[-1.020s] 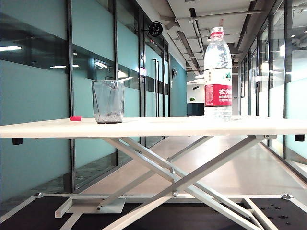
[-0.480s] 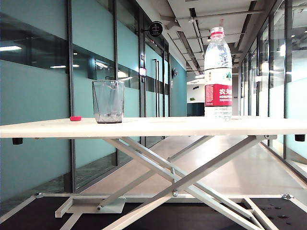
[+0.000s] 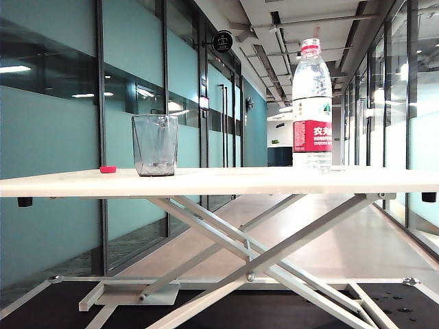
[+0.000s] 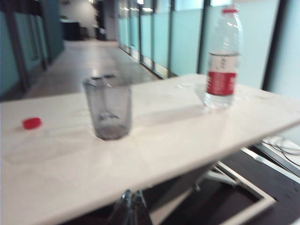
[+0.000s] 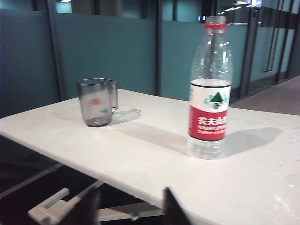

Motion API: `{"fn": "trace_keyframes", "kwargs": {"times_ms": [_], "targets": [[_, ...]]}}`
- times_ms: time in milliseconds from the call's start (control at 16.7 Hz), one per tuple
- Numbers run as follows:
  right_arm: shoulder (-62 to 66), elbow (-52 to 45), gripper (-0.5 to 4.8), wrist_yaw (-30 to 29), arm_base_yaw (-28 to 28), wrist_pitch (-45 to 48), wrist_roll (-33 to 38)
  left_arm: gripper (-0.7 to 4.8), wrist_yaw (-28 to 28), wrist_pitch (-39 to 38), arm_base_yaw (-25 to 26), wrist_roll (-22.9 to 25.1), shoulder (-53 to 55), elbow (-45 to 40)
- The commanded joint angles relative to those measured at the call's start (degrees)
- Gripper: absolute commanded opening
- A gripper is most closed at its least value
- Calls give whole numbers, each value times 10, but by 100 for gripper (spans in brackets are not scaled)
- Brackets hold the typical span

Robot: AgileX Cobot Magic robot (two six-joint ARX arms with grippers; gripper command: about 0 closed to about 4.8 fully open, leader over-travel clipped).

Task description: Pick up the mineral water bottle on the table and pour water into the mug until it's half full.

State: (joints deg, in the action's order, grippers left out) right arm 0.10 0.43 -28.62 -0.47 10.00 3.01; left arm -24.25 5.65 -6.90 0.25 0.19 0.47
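Glass-walled corridor, white worktop point(image 3: 219, 181) with bottle and mug upright, well apart.
Mineral water bottle point(image 5: 209, 89) uncapped; mug point(image 5: 95, 101) empty; right tool point(image 5: 130, 205) open; left tool point(image 4: 132, 206) closed.

We see a mineral water bottle point(image 3: 312, 106) of clear, glossy plastic, ribbed near its base, with a smooth red printed label. The mug point(image 3: 154, 144) looks like transparent grey-tinted glass or plastic with a shiny surface. The table point(image 3: 226, 181) has a smooth white top with a soft sheen, carried on white painted metal legs point(image 3: 260, 257). A small red cap point(image 3: 108, 169) looks like plastic. The right gripper point(image 5: 129, 206) shows dark, matt fingers; the left gripper point(image 4: 132, 211) is too blurred to judge its finish.
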Motion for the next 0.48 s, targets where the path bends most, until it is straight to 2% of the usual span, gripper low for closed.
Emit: {"fn": "trace_keyframes", "kwargs": {"times_ms": [60, 120, 240, 360, 420, 480], "targets": [[4, 2, 373, 4, 2, 18, 2, -5, -14, -32, -1, -3, 0, 1], [7, 5, 379, 7, 8, 21, 1, -5, -14, -43, -1, -3, 0, 1], [30, 30, 437, 25, 22, 23, -6, -5, -15, -54, -1, -3, 0, 1], [69, 63, 446, 33, 28, 23, -34, -5, -15, -55, -1, -3, 0, 1], [101, 84, 475, 33, 27, 25, -51, -5, -15, -55, -1, -3, 0, 1], [133, 102, 479, 33, 27, 31, -58, -5, -15, -55, -1, -3, 0, 1]]}}
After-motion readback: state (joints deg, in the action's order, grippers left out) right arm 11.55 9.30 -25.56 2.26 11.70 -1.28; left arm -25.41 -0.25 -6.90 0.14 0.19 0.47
